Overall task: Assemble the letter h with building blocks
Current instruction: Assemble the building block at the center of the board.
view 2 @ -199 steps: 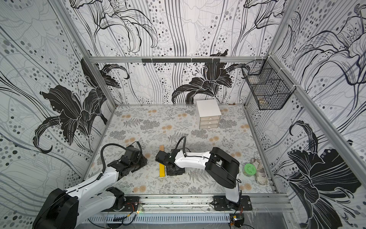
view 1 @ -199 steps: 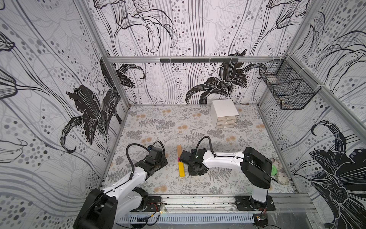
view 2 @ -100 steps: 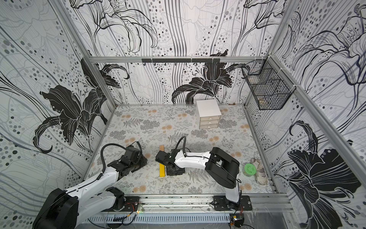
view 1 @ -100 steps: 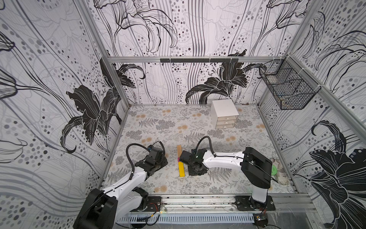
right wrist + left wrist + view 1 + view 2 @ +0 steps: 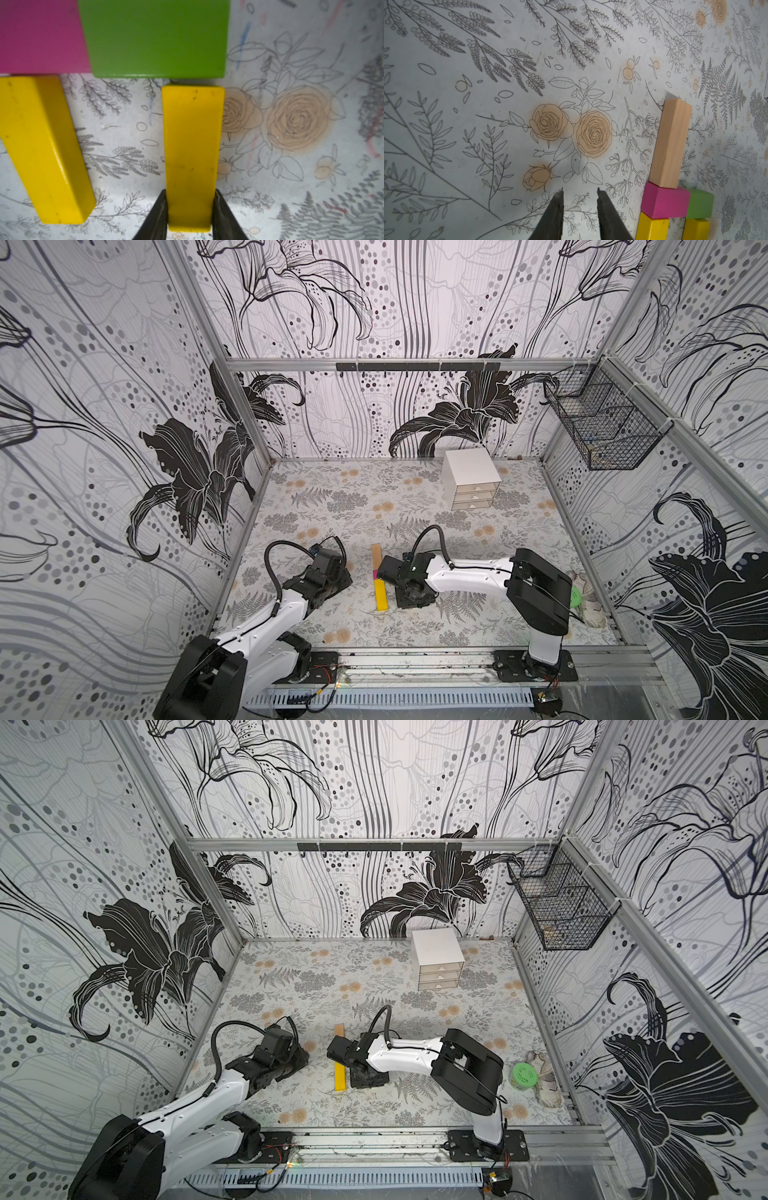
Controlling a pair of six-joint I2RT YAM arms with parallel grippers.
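Observation:
The right wrist view shows my right gripper (image 5: pixel 190 191) shut on the near end of a long yellow block (image 5: pixel 192 145) lying flat on the mat. Its far end stops just short of the green block (image 5: pixel 155 37). The pink block (image 5: pixel 39 35) lies against the green one, and the other yellow block (image 5: pixel 41 145) runs down from the pink. In the left wrist view the tan block (image 5: pixel 670 143) rises from the pink block (image 5: pixel 664 202). My left gripper (image 5: pixel 580 190) is open and empty over bare mat beside them. In both top views the right arm hides some of the blocks.
A white three-drawer box (image 5: pixel 469 479) stands at the back of the mat. A black wire basket (image 5: pixel 602 427) hangs on the right wall. A round green lid (image 5: pixel 524 1075) and a crumpled cloth (image 5: pixel 544 1085) lie at the right edge.

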